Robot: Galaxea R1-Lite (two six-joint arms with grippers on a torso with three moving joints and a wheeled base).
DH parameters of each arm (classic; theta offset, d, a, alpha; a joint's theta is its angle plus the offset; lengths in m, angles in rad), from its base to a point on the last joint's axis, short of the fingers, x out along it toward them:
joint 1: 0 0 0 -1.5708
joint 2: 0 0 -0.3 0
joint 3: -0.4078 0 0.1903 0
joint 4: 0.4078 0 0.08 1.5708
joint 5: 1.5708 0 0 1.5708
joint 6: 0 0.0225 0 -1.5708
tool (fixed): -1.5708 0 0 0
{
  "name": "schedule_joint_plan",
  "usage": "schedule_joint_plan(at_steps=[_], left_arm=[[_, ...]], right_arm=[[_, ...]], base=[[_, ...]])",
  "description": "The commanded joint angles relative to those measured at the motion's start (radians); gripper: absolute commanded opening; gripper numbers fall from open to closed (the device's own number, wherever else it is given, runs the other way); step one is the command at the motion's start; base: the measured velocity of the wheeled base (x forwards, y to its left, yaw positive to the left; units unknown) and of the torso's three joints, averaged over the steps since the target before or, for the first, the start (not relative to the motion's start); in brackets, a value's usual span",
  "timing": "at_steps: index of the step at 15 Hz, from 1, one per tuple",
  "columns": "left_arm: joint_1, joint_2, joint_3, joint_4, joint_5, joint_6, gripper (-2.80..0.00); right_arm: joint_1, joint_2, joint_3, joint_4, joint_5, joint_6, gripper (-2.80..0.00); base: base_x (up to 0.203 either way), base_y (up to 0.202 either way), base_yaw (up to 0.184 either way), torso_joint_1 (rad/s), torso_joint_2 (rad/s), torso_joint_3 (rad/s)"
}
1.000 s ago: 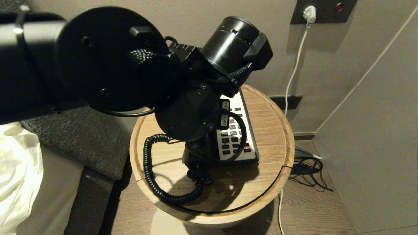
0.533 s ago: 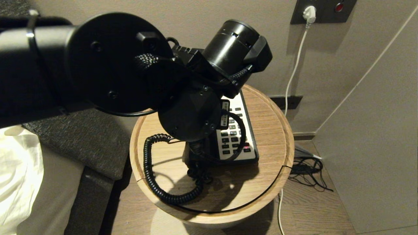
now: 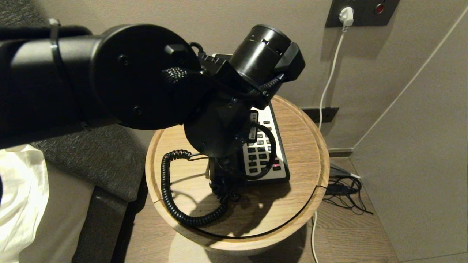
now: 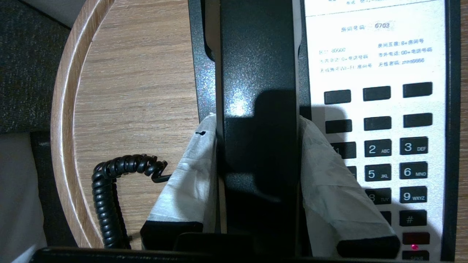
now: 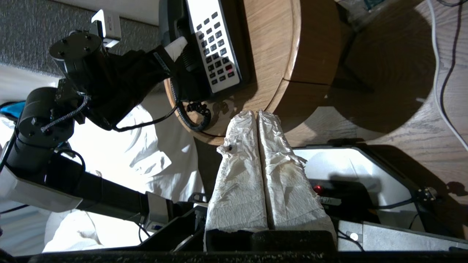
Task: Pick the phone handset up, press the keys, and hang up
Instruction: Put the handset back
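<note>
A: What lies nearest on the tabletop (image 3: 299, 146)?

B: The coiled cord (image 3: 172, 197) loops along the near-left edge and runs up to the near end of the phone (image 3: 265, 153). A thin dark seam curves along the near-right edge.

A: And the handset?

B: The handset (image 4: 256, 73) lies along the phone's left side, lengthwise, pointing toward the far edge. From the head view the left arm hides most of it. The wrist view shows it over the cradle; whether it rests there or is lifted slightly, I cannot tell.

A: What is the left gripper doing?

B: The left gripper (image 4: 257, 171) comes down from above, jaws clamped on the handset's middle. One taped finger (image 4: 190, 175) sits on the side toward the left edge of the tabletop, the other over the keypad side, both pressed against the black plastic.

A: The keypad?

B: To the right of the handset: numbered keys, rows of blank black keys farther on, then a printed label. A small red light glows at the phone's near-right corner.

A: The right gripper?

B: The right gripper (image 5: 257, 168) hangs off the tabletop, near the robot's base, well above the tabletop's height. Its jaws are pressed together, holding nothing.

A: Beyond the tabletop?

B: A wall with a socket plate (image 3: 360, 12) and a white cable (image 3: 329, 80) dropping to the floor.
</note>
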Motion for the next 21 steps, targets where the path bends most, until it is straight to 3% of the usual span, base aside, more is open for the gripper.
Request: schedule_joint_plan(at_steps=[1, 5, 6, 15, 16, 21], left_arm=[[0.000, 0.008, 0.000, 0.005, 0.001, -0.003, -2.80], [0.000, 0.006, 0.001, 0.005, 0.039, 0.022, -2.80], [0.000, 0.008, 0.001, 0.005, 0.041, 0.018, 0.00], [-0.012, -0.038, 0.001, -0.036, 0.043, 0.025, 0.00], [-0.013, -0.048, 0.001, -0.032, 0.042, 0.025, -2.80], [-0.020, -0.108, 0.003, -0.003, 0.035, 0.017, -2.80]], right_arm=[[0.000, -0.001, 0.004, 0.005, 0.008, 0.003, -2.80], [0.000, -0.001, 0.005, 0.003, 0.009, 0.004, -2.80], [0.000, -0.001, 0.005, 0.003, 0.009, 0.003, -2.80], [0.000, -0.003, 0.030, -0.021, 0.021, 0.003, -2.80], [0.000, -0.003, 0.034, -0.021, 0.021, 0.003, -2.80], [0.002, -0.005, 0.060, -0.023, 0.024, 0.003, -2.80]], base=[[0.000, 0.000, 0.000, 0.000, 0.00, 0.000], [0.000, 0.000, 0.000, 0.000, 0.00, 0.000], [0.000, 0.000, 0.000, 0.000, 0.00, 0.000], [0.000, 0.000, 0.000, 0.000, 0.00, 0.000], [0.000, 0.000, 0.000, 0.000, 0.00, 0.000], [0.000, 0.000, 0.000, 0.000, 0.00, 0.000]])
